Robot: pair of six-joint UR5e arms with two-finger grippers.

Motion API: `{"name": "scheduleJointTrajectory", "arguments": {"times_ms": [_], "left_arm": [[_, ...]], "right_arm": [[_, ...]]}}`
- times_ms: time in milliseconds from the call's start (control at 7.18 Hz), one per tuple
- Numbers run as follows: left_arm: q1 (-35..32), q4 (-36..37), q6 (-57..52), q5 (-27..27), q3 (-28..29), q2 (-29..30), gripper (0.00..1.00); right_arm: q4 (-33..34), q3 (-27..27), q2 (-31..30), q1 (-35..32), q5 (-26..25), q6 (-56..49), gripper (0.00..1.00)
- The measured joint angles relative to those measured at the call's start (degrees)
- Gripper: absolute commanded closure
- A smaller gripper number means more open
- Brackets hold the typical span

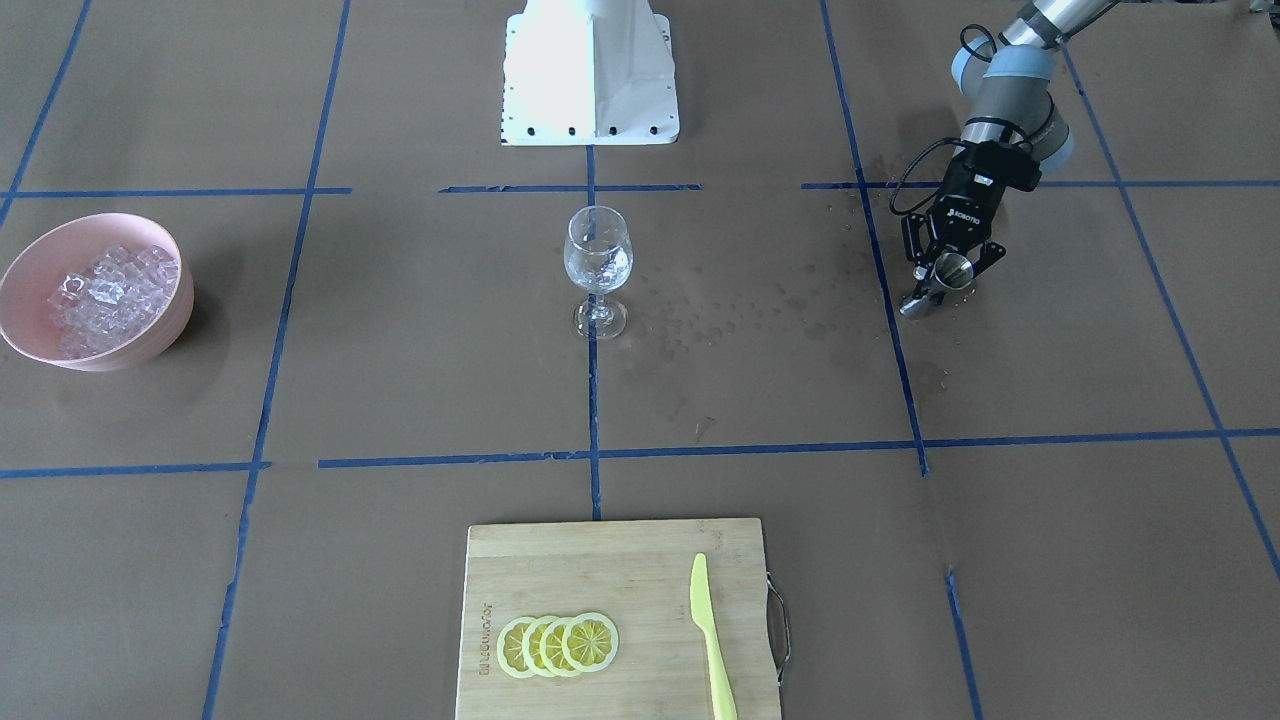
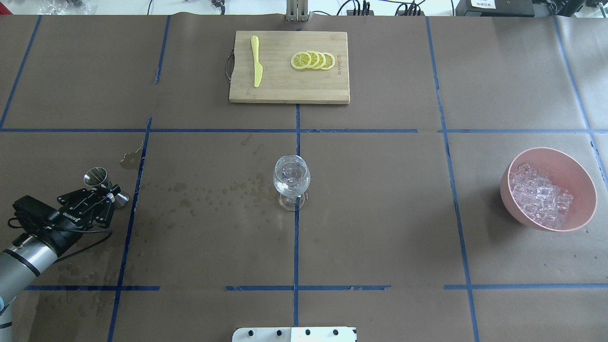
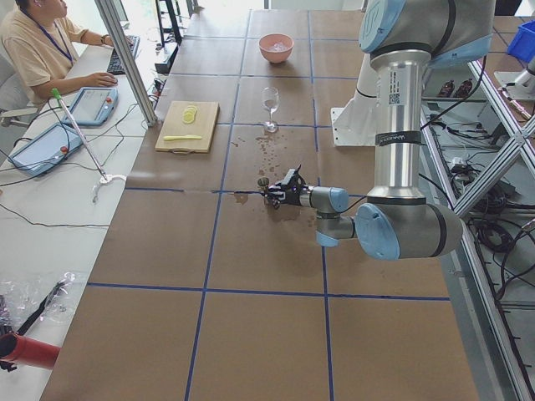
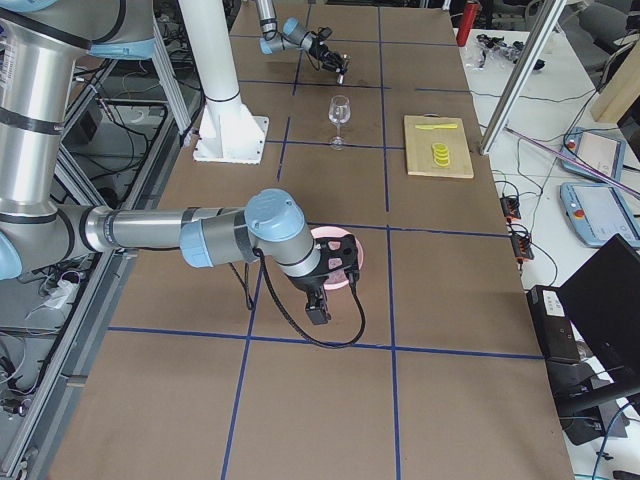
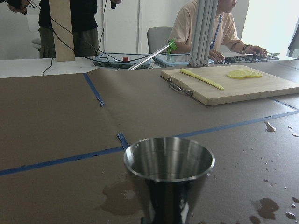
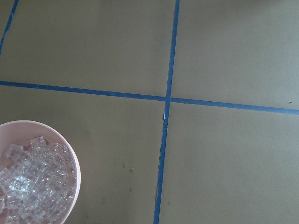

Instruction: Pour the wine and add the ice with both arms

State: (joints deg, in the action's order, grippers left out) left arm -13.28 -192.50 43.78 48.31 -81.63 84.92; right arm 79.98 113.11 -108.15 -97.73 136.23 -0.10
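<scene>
A clear stemmed wine glass (image 2: 291,178) stands at the table's middle, with clear liquid in its bowl (image 1: 598,262). A pink bowl (image 2: 585,187) holds the heap of ice cubes (image 2: 541,195) at the right; the ice also shows in the front view (image 1: 108,292) and the right wrist view (image 6: 28,184). My left gripper (image 2: 112,192) is shut on a steel jigger (image 2: 96,177), low over the table at the left; the jigger looks empty (image 5: 168,161). My right gripper (image 4: 338,262) hangs by the pink bowl; it is open.
A wooden cutting board (image 2: 289,92) with lemon slices (image 2: 313,60) and a yellow knife (image 2: 256,66) lies at the far edge. Wet spots (image 2: 213,187) mark the paper between jigger and glass. The white pedestal base (image 1: 590,90) stands on the near side of the glass.
</scene>
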Motion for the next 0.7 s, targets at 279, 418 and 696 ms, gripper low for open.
{"name": "scheduleJointTrajectory", "arguments": {"times_ms": [279, 418, 696], "left_arm": [[0.52, 0.05, 0.0, 0.04, -0.06, 0.03, 0.19], [0.51, 0.02, -0.01, -0.11, -0.21, 0.01, 0.04], [0.44, 0.0, -0.01, -0.45, -0.66, -0.08, 0.01]], "right_arm": [[0.0, 0.0, -0.03, 0.0, 0.0, 0.01, 0.0], [0.0, 0.0, -0.03, 0.0, 0.0, 0.03, 0.0], [0.0, 0.0, 0.01, 0.0, 0.0, 0.14, 0.0]]}}
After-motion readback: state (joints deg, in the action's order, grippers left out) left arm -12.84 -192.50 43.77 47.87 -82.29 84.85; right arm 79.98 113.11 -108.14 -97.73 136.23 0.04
